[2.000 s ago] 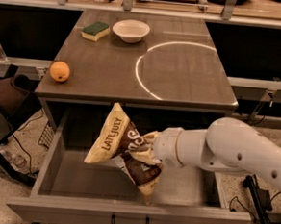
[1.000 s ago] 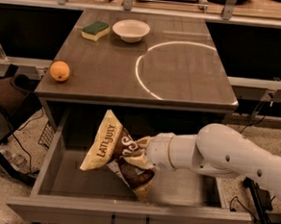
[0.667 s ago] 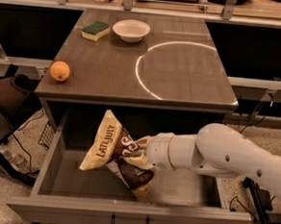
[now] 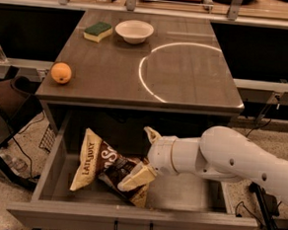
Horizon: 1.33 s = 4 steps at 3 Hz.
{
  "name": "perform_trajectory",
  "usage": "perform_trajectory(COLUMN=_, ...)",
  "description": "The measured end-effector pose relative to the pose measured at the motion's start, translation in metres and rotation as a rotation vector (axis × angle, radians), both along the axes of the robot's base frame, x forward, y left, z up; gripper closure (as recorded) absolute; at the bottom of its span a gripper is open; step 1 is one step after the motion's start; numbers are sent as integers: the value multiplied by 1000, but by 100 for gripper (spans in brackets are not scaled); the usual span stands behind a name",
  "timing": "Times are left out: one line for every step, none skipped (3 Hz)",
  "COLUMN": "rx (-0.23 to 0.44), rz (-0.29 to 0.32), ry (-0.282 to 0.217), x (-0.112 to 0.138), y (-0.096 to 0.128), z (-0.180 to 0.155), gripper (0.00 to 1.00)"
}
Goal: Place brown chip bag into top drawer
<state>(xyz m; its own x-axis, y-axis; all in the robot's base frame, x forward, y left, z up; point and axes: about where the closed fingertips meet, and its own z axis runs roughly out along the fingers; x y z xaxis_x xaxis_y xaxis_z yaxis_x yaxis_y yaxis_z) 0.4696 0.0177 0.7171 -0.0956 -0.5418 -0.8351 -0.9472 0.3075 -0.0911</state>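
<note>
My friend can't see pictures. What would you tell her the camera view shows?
A white robot arm reaches into the open top drawer, its tool open over the brown chip bag lying inside. On the table above sit an orange, a green sponge and a white bowl.

Dim warm light; ring glare (image 4: 141, 76) on countertop (image 4: 102, 69); jaws in shadowy top drawer (image 4: 191, 223).

brown chip bag (image 4: 101, 164) in open top drawer (image 4: 188, 195), jaws parted just beside
</note>
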Motion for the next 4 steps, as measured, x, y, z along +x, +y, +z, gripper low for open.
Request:
perform_trajectory(rx=0, rz=0, ry=0, x=0, y=0, z=0, gripper=0)
perform_trajectory(rx=5, rz=-82, ry=6, x=1, y=-15, z=23, gripper=0)
perform_trajectory(rx=30, rz=-230, ry=-32, x=-4, y=-38, z=77, gripper=0)
perform_trajectory(rx=128, rz=-359, ry=-118, x=-8, y=-48, z=144, gripper=0)
